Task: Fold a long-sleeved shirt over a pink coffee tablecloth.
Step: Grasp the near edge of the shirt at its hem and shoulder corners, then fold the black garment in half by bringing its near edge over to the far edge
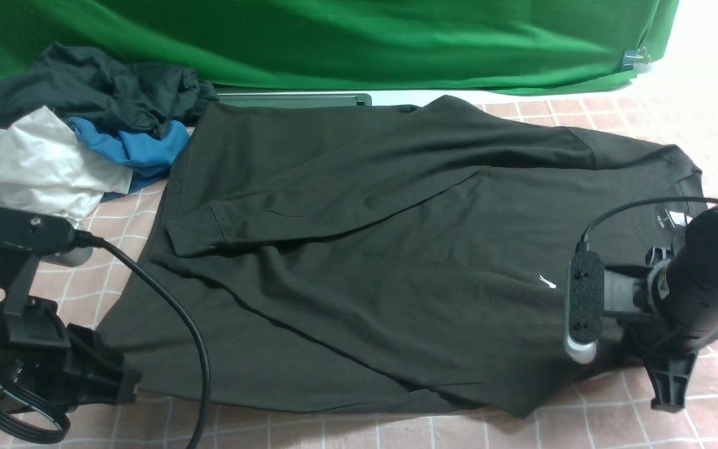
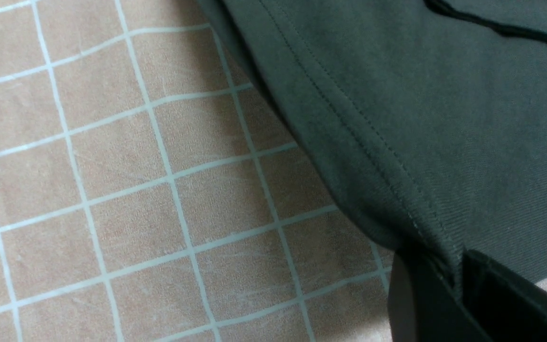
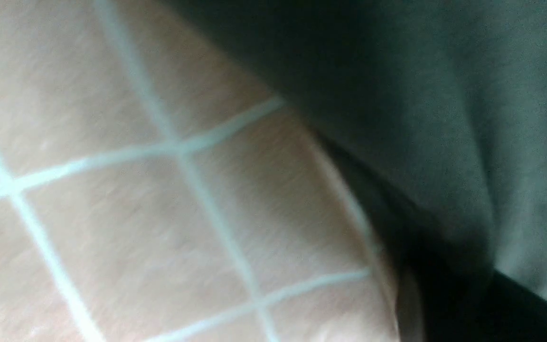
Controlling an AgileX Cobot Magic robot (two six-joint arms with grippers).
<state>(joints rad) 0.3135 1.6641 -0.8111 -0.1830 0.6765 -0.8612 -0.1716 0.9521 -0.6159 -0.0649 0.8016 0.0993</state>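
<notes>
Black long-sleeved shirt [image 1: 365, 249] lies spread flat on the pink tablecloth [image 1: 583, 424] w/ the white grid lines, covering most of the middle. Collar end points to the robot's right, hem end to its left. A white neck tag [image 1: 670, 219] shows inside the collar. A small white mark [image 1: 546, 282] from the chest print sits just beside the right arm's camera bracket. The far sleeve [image 1: 334, 187] is folded in across the body, cuff resting near the hem end. The rest of the shirt has a few long diagonal creases.

Left tool [image 1: 123, 381] is raised at the near hem corner. In that wrist's close-up its two dark fingers [image 2: 515, 304] are together w/ the stitched hem [image 2: 373, 156] pinched btwn them. Fabric rises well off the cloth where it runs into the grip.

Right tool [image 1: 664, 390] is down at the shirt's near edge on the collar end, by the shoulder. Its wrist cam is badly blurred. Even so, the jaws are closed and dark fabric gathers straight into them, w/ the grid cloth bulging up alongside. It reads as clamped on the shirt's edge.

Far left: a loose pile of clothes [image 1: 72, 125], dark, blue and white pieces, sits just beside the shirt's far hem corner. A green backdrop [image 1: 334, 37] hangs behind everything. A black cable [image 1: 178, 330] loops from the left arm's camera down in front of the hem end.
</notes>
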